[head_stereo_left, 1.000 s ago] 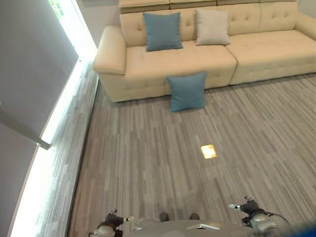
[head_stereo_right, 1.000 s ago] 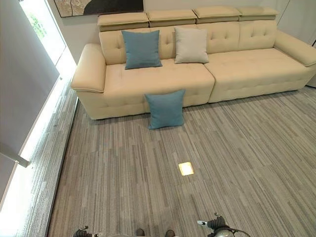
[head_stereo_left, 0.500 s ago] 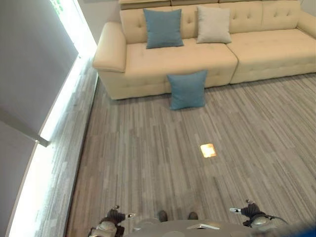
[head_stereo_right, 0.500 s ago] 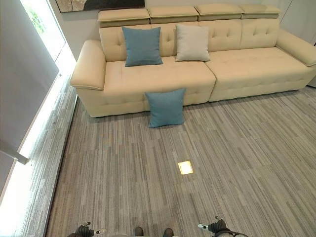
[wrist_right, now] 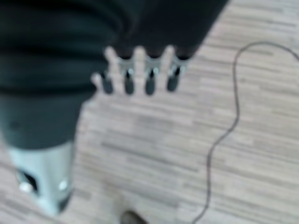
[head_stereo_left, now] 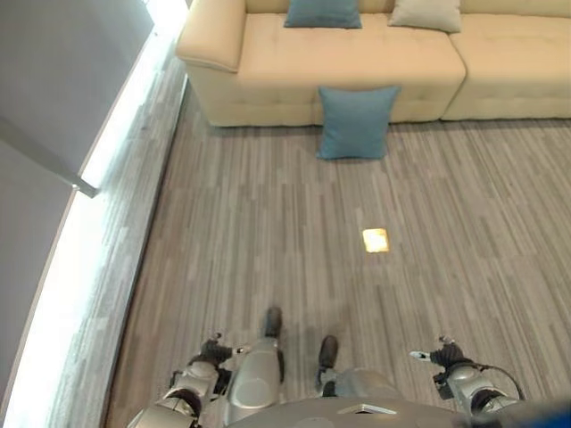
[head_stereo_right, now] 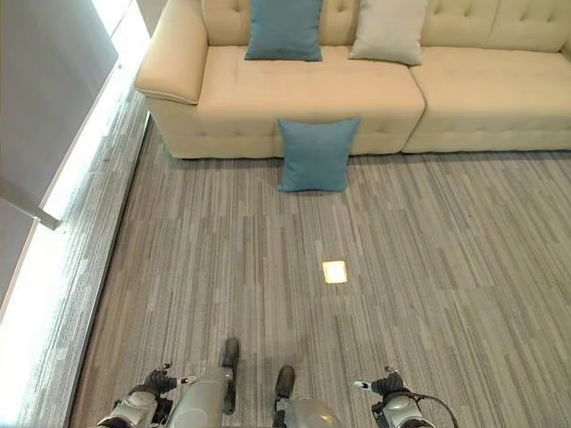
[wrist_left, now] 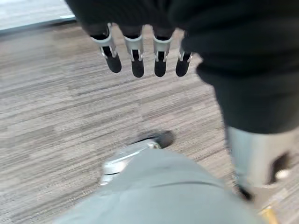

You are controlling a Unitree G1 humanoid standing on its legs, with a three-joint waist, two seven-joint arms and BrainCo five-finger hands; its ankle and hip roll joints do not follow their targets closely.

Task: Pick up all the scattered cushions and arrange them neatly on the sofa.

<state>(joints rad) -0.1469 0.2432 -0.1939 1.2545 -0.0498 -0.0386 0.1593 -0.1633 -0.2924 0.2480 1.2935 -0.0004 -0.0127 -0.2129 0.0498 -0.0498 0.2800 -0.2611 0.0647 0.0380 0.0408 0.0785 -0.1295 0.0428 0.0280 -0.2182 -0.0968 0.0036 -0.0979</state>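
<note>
Both hands hang low at the robot's sides, empty, nowhere near any cushion. Left hand [wrist_left: 140, 56] has its fingers straight and relaxed, pointing down over the grey striped carpet [head_stereo_right: 428, 250], and the right hand [wrist_right: 140, 77] looks the same, fingers loose and holding nothing. One blue cushion [head_stereo_right: 315, 154] stands on the carpet, leaning against the front of the cream sofa [head_stereo_right: 294, 89]. Up on the seat, another blue cushion [head_stereo_right: 284, 28] and a beige cushion [head_stereo_right: 389, 30] lean on the backrest side by side
</note>
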